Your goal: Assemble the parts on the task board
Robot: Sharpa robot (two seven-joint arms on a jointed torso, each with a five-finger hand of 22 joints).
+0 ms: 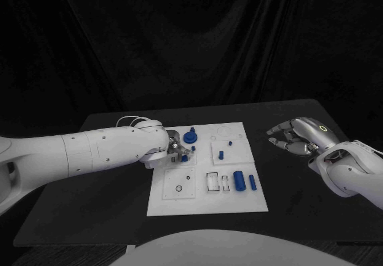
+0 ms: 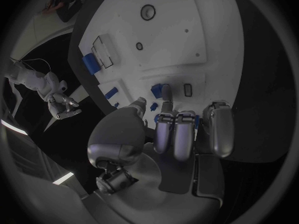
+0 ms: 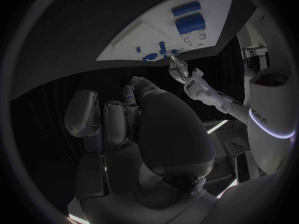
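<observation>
Blue peg at the left hand's fingertips wants a straight, slow push, kept upright over its seat in the board (my judgement: any tilt will jam it). Whether the fingers actually pinch the peg or only touch it I cannot tell. It sits just beyond the fingertips, with a small blue block beside it. Well apart from the board, the right hand hovers with fingers curled on nothing.
</observation>
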